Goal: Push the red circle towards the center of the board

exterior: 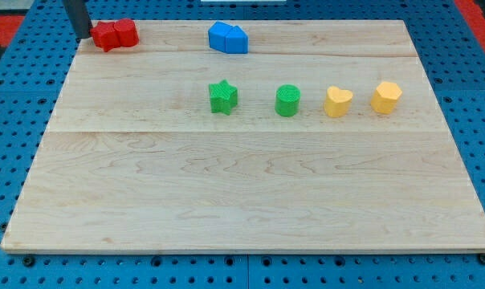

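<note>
Bare board (250, 201) spread below the green star (223, 97); red blocks (116, 34) hugged the top-left edge, my tip (83, 35) touching them, gripping nothing.

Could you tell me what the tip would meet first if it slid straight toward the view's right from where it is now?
My tip sits just left of the red blocks, so it would meet them first, almost at once; whether it already touches them is unclear. The blue blocks lie farther along.

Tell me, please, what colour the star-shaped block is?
Green; the star shows plainly in the camera view, mid-board.
</note>
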Controlling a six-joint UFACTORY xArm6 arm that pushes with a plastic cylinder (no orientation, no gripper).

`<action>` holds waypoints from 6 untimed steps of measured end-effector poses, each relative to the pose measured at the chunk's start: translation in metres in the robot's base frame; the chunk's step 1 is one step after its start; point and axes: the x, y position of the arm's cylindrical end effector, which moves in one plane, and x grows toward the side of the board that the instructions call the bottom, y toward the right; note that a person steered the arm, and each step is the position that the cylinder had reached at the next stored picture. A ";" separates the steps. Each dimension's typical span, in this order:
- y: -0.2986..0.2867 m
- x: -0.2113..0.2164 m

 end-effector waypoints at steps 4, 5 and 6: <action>0.104 0.010; 0.075 0.015; 0.082 -0.028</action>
